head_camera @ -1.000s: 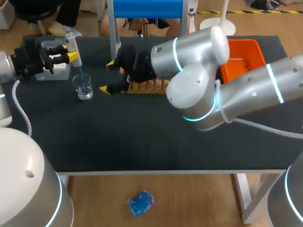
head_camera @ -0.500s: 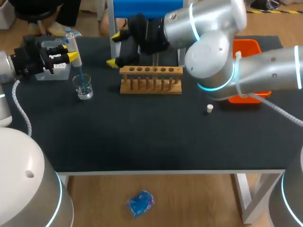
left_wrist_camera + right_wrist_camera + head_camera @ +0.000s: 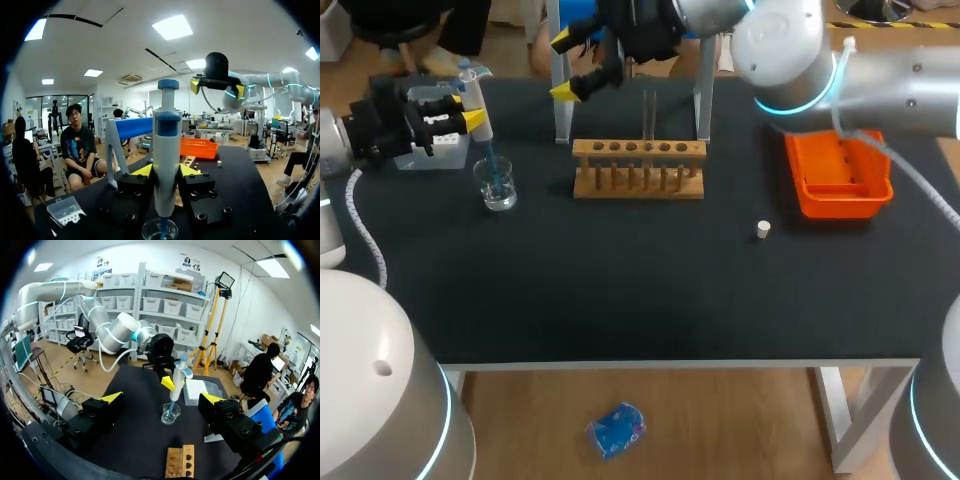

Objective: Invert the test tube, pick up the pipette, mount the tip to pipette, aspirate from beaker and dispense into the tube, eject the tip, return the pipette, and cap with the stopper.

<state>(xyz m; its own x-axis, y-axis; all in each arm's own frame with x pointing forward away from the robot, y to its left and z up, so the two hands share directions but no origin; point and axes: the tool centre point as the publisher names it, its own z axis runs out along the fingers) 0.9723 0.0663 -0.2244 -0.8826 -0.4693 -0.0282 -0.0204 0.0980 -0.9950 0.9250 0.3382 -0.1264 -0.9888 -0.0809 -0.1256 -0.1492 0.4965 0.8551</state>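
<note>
Between the left fingers [image 3: 143, 171] stands the pipette [image 3: 166, 150], clamped from 2 sides around its lower body, its long axis upright and its plunger on top. Straight below them its blue tip dips into the liquid of the beaker [image 3: 160, 231], which sits on the surface [image 3: 620, 290] near the left end. I judge this to be the drawing-up step, with the dispensing into the tube yet to come.

That next move turns on 1 relation. The tube [image 3: 650, 115] lies off to the right of the pipette, well apart from it, standing upright with its mouth up in the wooden rack [image 3: 638, 170] at the middle of the surface. So both long axes are vertical. The pipette would need to lift clear of the beaker's rim, travel sideways to the right, and come down tip first onto a narrow mouth, leaving little margin for drift.

Further out, the right fingers [image 3: 567, 92] hang high over the far edge behind the rack's left end, spread apart and holding nothing. They are nearer the tube than the left ones. The stopper [image 3: 763, 230] lies alone to the right of the rack.
</note>
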